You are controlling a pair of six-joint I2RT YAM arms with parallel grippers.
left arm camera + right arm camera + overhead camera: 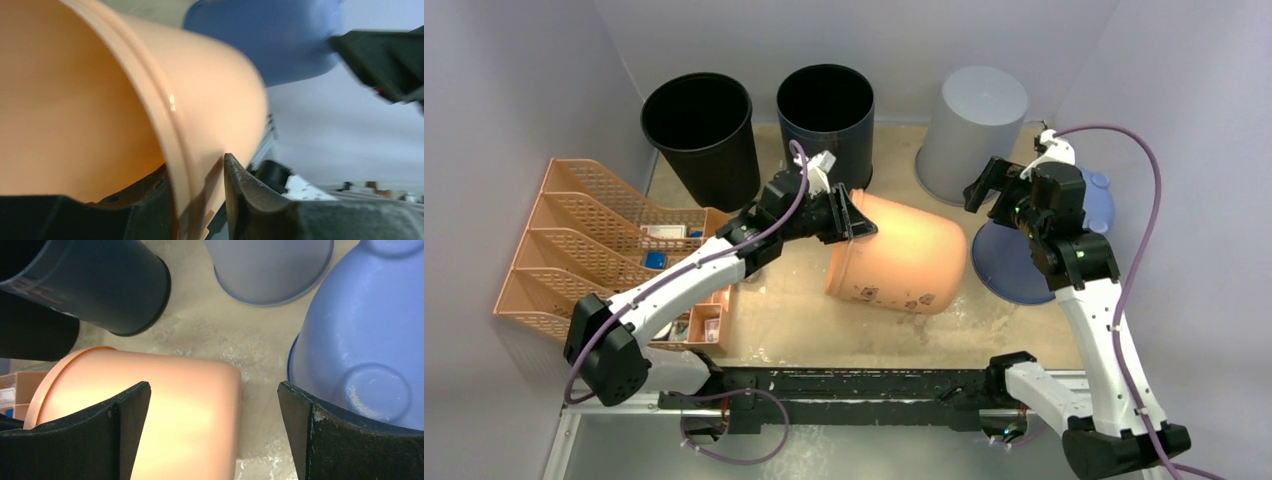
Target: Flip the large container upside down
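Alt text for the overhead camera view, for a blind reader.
The left gripper is opening around the rim of an orange container tipped on its side; the right gripper hangs open near its base. Behind stand two black bins and an upturned grey bin, with a blue tub right and an orange file rack left.

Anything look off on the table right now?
The large orange plastic bucket lies on its side, its rim between the left claw's opening fingers. The grey-blue plastic bucket behind it stands upside down. Whitish smears mark the tan tabletop. No spill or damage shows.
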